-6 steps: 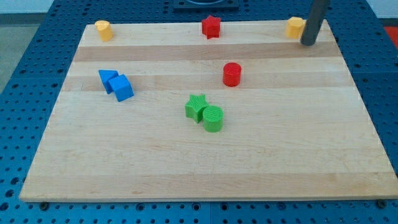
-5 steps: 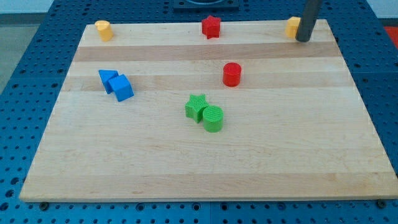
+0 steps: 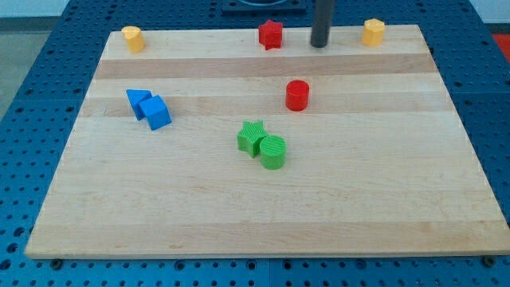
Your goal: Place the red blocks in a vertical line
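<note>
A red star block (image 3: 271,34) lies at the top edge of the wooden board (image 3: 382,183), near the middle. A red cylinder (image 3: 297,95) stands below it and slightly to the right. My tip (image 3: 319,45) is at the view's top, right of the red star with a gap between them, and above the red cylinder. It touches no block.
A yellow block (image 3: 132,38) sits at the top left corner and another yellow block (image 3: 373,32) at the top right. Two blue blocks (image 3: 149,108) touch each other at the left. A green star (image 3: 253,136) and green cylinder (image 3: 273,151) touch at the centre.
My tip has moved left along the top edge, from beside the right yellow block to a spot near the red star. That yellow block has shifted slightly left and back; no other block has moved.
</note>
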